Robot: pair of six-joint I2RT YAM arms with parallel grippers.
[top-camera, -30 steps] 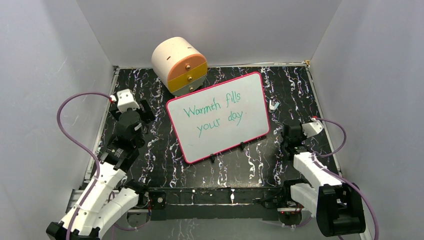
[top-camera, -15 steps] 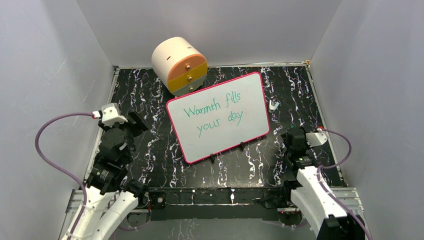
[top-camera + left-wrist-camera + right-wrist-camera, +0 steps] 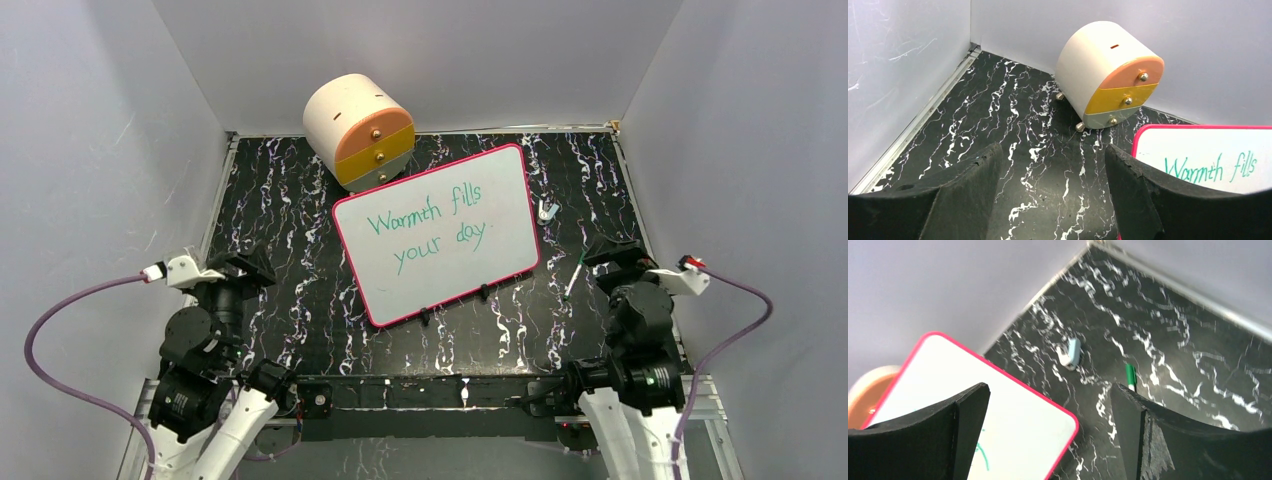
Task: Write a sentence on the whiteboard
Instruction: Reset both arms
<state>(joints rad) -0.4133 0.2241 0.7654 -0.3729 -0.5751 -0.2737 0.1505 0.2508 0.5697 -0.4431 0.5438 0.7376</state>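
The whiteboard (image 3: 437, 235) with its red-pink rim lies tilted in the middle of the table. The sentence (image 3: 430, 225) is in green, "Warmth fills your day", on two lines. A green marker (image 3: 573, 275) lies loose on the table just right of the board, also seen in the right wrist view as the marker (image 3: 1130, 377). My right gripper (image 3: 612, 250) hangs open and empty beside it. My left gripper (image 3: 240, 270) is open and empty at the near left. Between its fingers (image 3: 1053, 155) is bare table, with the board's edge (image 3: 1208, 145) to the right.
A round cream drawer box (image 3: 358, 130) with orange, yellow and grey fronts stands at the back, behind the board. A small white-blue clip lies right of the board. Grey walls close in the left, right and back sides.
My right gripper opened and let go of the green marker, which now lies on the table. Both arms moved up.
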